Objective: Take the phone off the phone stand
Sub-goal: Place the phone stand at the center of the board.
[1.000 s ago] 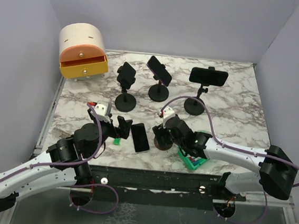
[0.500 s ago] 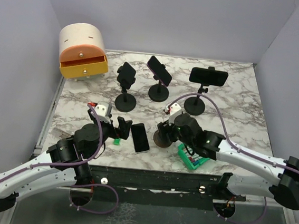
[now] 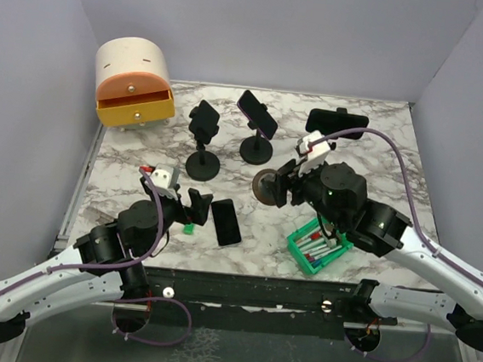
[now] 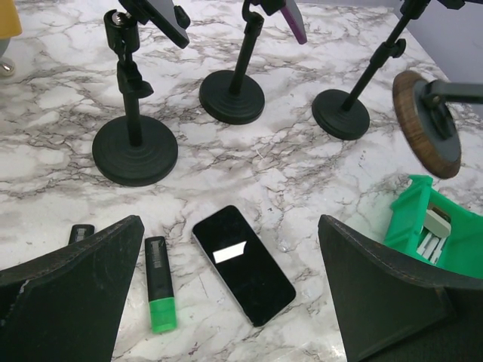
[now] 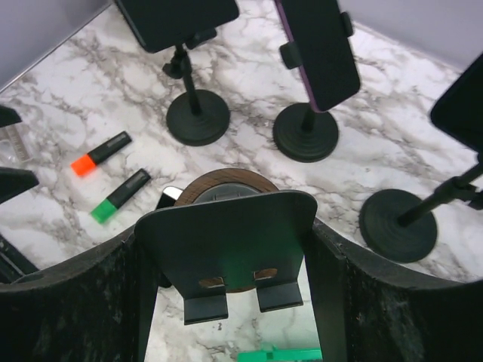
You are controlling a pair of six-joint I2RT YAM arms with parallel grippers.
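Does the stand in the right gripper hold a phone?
No, the stand in the right gripper is bare; a phone lies flat on the table.

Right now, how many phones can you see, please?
4 phones: a flat phone on the marble table, and a left phone, middle phone, right phone on black stands behind it.
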